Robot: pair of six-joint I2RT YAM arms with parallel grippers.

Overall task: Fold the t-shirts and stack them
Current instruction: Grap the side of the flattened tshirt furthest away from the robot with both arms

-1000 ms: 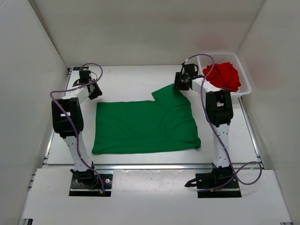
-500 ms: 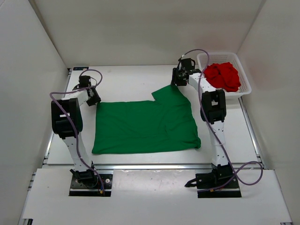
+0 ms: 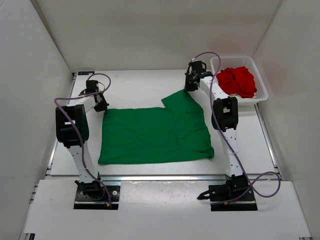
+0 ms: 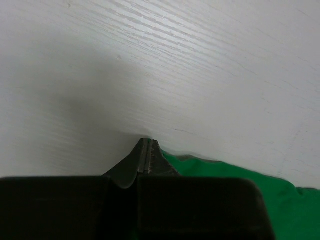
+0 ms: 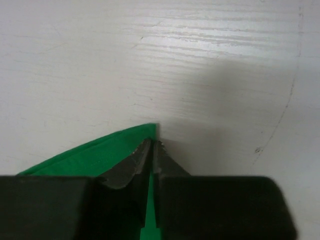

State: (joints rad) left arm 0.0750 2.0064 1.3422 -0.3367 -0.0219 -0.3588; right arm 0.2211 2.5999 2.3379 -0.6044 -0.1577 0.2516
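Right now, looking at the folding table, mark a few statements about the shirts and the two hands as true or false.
1. The green t-shirt lies spread out on the table. True.
2. The red t-shirt lies on top of the green one. False: it sits bunched in the white mesh basket at the far right.
3. The right hand is closed on a far corner of the green t-shirt. True.
4. The left hand is wide open. False: its fingers are pressed together at the shirt's far left edge.
5. Both hands are at the shirt's near edge. False: both are at its far edge.
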